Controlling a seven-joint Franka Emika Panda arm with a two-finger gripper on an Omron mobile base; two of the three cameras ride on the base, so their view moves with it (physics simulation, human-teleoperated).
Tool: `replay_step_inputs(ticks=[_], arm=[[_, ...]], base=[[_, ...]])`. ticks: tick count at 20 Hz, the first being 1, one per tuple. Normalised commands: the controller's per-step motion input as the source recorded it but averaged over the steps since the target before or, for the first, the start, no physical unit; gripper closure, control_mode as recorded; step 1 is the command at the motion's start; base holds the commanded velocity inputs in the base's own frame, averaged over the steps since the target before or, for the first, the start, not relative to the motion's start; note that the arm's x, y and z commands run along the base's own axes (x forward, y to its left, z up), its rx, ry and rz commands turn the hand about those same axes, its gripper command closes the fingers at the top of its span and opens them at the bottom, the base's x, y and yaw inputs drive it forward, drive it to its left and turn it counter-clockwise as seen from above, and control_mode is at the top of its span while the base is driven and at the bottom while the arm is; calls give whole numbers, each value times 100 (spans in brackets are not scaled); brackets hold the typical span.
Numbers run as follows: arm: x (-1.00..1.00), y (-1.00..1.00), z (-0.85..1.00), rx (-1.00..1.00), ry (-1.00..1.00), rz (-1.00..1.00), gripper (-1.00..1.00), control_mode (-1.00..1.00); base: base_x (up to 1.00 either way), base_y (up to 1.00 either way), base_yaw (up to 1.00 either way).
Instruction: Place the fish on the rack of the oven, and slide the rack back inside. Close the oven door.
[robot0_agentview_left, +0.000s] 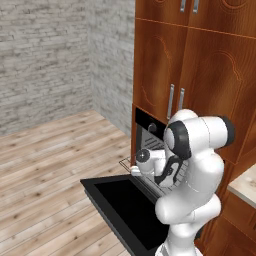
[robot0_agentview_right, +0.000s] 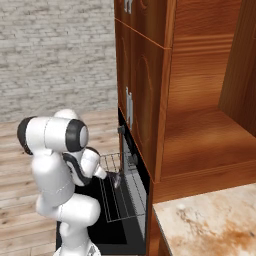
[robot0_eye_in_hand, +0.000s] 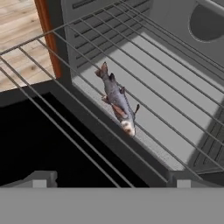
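Fingers (robot0_eye_in_hand: 109, 183) spread above fish (robot0_eye_in_hand: 117, 101)

You see a glossy white arm (robot0_agentview_left: 192, 200) built of rounded, bulbous segments stacked like smooth shells. Some joints carry a dark, near-black band; the biggest forms a ring on the fat horizontal drum at 12 o'clock of the body, with a black cap on the drum's far end. A dark curved strip runs under the wrist. The wrist ends in a small white cylinder with a grey round face.
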Motion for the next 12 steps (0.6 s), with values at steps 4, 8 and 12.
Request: replay_step_inputs(ticks=[4,8,12], arm=[[-42,20,18,-8,0,17,-100,-100],[-33,25,15,-10,0,21,-100,-100],[-26,27,0,-12,0,21,-100,-100]], base=[[0,0,0],[0,0,0],[0,0,0]])
